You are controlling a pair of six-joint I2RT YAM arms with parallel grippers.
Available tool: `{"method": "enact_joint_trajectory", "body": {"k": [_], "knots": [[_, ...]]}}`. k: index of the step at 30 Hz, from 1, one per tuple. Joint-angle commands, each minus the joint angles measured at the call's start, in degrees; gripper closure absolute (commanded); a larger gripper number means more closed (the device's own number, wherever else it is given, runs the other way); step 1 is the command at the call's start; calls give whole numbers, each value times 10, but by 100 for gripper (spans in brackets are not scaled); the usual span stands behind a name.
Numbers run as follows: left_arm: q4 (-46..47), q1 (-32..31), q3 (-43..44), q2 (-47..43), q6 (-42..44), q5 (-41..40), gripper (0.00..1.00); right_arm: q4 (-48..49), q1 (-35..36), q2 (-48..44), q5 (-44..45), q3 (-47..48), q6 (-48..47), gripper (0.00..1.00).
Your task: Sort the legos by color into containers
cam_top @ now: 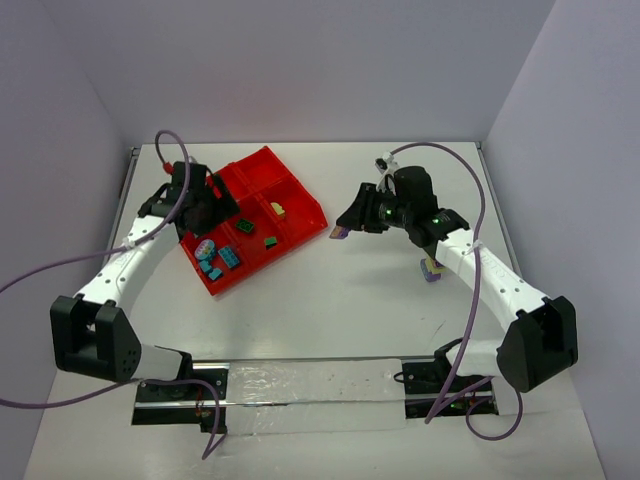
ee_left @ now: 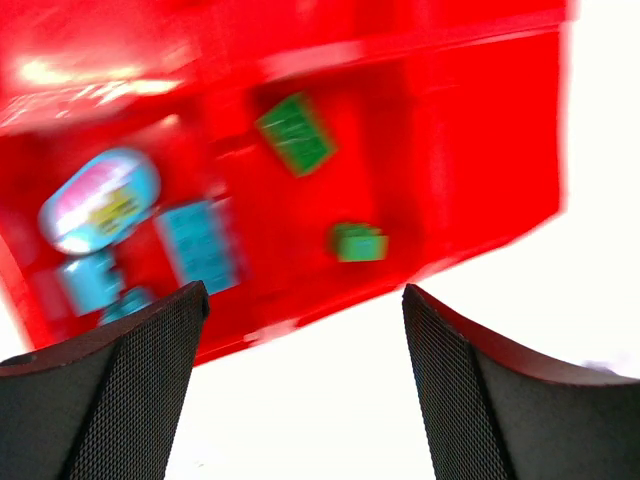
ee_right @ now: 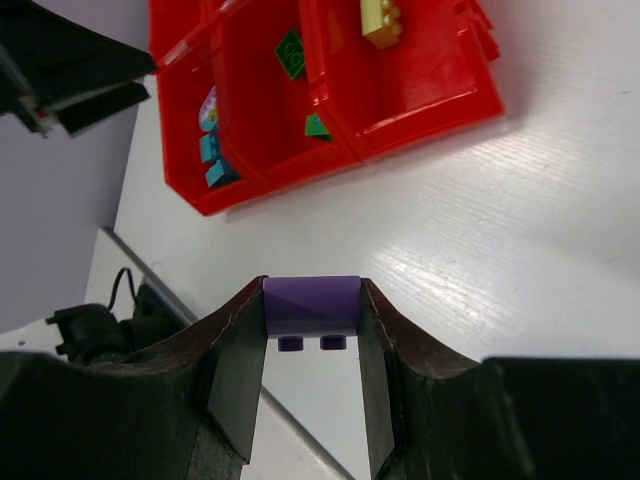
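Our right end effector (ee_right: 310, 300) is clamping a purple brick (ee_right: 310, 306) between its two fingers, studs pointing back toward the wrist camera. In the top view we are seeing that same end effector (cam_top: 345, 224) hanging above the table (cam_top: 330, 290), with the purple brick (cam_top: 338, 234) at its tip, off the tray's right corner and apart from it.

Beyond the held brick, the red tray (ee_right: 420, 95) is sitting at an angle on the table. We are finding its near row of compartments partly sorted. A yellow-green brick (ee_right: 380, 18) is lying alone in the right compartment. Two green bricks (ee_right: 290, 52) are lying in the middle one, the smaller of them close to the front wall. Teal bricks (ee_right: 212, 148) are crowding the left compartment beside a pastel oval piece (ee_right: 209, 105). From above we are reading the same layout: yellow-green brick (cam_top: 278, 209), green bricks (cam_top: 246, 226), teal bricks (cam_top: 230, 256) and pastel oval piece (cam_top: 205, 247) inside the red tray (cam_top: 255, 175).

Our left end effector (ee_left: 303, 295) is hovering over the tray's left side with its fingers spread wide and nothing between them. Its blurred wrist view is showing the green bricks (ee_left: 295, 132) and teal bricks (ee_left: 200, 243) below. In the top view it (cam_top: 205, 205) is sitting over the tray's left side.

Farther out, a small multicolour clump (cam_top: 432, 268) is resting on the table, partly hidden by the right arm.
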Motion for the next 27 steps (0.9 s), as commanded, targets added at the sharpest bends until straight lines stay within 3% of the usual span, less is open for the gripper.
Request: {"method": "enact_joint_trajectory", "body": {"k": [1, 8, 11, 19, 24, 27], "knots": [[19, -26, 121, 62, 25, 61, 14, -6, -2, -1, 62, 28, -20, 100], [-39, -52, 257, 183, 24, 37, 14, -10, 0, 14, 80, 34, -19, 100], [-11, -56, 277, 197, 25, 78, 12, -13, 1, 19, 70, 40, -19, 100], [145, -54, 187, 151, 96, 538, 13, 44, -5, 15, -62, 39, -4, 100], [240, -51, 115, 119, 68, 696, 13, 113, -9, 19, -142, 27, 45, 100], [275, -50, 78, 89, 61, 738, 12, 136, -10, 21, -162, 26, 73, 100]]}}
